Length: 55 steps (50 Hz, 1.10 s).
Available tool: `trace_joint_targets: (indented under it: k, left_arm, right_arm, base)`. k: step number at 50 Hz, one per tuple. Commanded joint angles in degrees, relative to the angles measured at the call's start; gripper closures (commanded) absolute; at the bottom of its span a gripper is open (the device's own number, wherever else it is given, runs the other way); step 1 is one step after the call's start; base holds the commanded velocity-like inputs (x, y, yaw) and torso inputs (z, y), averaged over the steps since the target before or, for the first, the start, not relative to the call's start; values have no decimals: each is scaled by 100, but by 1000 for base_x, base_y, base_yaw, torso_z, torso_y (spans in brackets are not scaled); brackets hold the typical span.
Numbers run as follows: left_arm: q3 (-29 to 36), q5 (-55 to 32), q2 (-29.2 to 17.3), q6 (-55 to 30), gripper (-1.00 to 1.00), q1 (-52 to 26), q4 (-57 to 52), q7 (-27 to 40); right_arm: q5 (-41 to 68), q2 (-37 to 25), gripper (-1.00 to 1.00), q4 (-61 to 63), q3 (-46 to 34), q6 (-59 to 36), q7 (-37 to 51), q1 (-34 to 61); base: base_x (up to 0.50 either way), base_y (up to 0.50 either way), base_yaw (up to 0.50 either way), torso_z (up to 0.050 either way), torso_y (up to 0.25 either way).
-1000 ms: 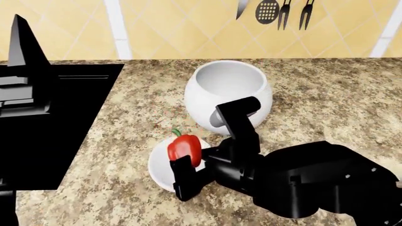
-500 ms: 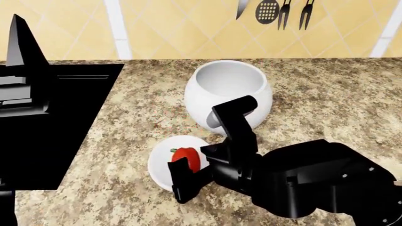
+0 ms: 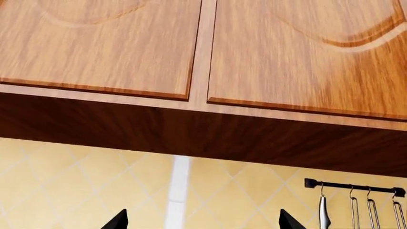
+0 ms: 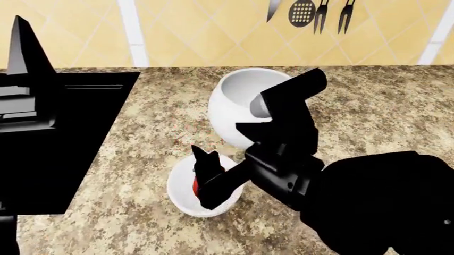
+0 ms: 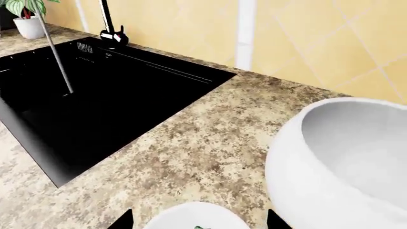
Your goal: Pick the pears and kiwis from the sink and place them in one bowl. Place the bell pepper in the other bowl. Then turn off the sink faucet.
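Observation:
The red bell pepper lies in the small white bowl, mostly hidden behind my right gripper. That gripper hangs just over the bowl, open, its tips spread wide on either side of the bowl in the right wrist view, where the pepper's green stem just shows. The black sink is at the left, with the faucet at its far rim. No pears or kiwis show. My left gripper is raised, open and empty.
A large round white bowl stands behind the small one on the speckled counter. Utensils hang on the yellow tiled wall. A potted plant sits beyond the sink. Wooden cabinets fill the left wrist view.
My right gripper lowered the bell pepper into the small bowl and opened, letting it go. The right wrist has tilted up over the bowl. The left arm has not moved.

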<state>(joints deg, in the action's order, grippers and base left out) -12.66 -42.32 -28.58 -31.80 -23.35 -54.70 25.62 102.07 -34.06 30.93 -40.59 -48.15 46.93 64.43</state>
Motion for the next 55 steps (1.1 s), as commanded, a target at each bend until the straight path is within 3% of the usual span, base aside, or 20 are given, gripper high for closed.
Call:
trace_joint_targets:
  k: [1, 7, 13, 25, 55]
  left_arm:
    - [65, 103, -2, 71, -100, 30, -46, 24]
    - [101, 96, -14, 71, -100, 13, -151, 95]
    - [214, 187, -8, 102, -100, 21, -212, 129]
    - [264, 120, -67, 153, -100, 32, -231, 169]
    - [363, 37, -195, 295, -100, 56, -228, 282]
  right_arm:
    - [-2188, -297, -100, 1628, 532, 269, -207, -404]
    - [-4158, -539, -100, 2346, 516, 948, -595, -1301]
    - [-4976, -812, -100, 2573, 621, 1504, -603, -1979]
    - [-5102, -890, -100, 2679, 578, 1611, -420, -2078]
    - [-5418, -879, -100, 2681, 400, 1835, -324, -2114]
  base:
    - [0, 0, 0, 0, 0]
    - [0, 0, 0, 0, 0]
    - [-479, 44, 0, 0, 0]
    - [-315, 481, 0, 0, 0]
    - [-9, 500, 0, 0, 0]
